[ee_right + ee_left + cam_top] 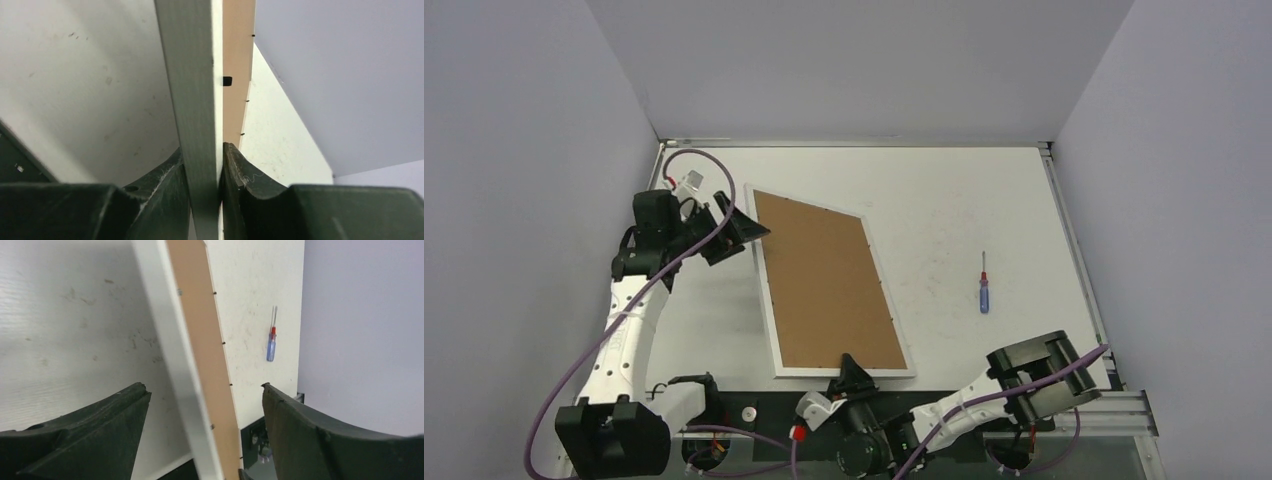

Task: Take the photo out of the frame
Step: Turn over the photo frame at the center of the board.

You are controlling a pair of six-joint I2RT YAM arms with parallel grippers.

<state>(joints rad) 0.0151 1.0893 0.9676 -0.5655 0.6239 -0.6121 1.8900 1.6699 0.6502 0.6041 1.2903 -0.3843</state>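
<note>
The large flat rectangular frame [829, 285] with narrow white border strips is held up on a tilt, brown fibreboard back facing up and to the right, just left of centre over the white worktop [944, 200], its long sides running from 12 to 6 o'clock. The right gripper [202, 155] is clenched on the white border at the frame's 6 o'clock edge, one finger pressed to each face. At the frame's 10 o'clock corner the left gripper [205, 390] stands released, its fingers apart on either side of the border without touching it. A small red-and-blue screwdriver [984, 285] lies well apart at the frame's 3 o'clock.
</note>
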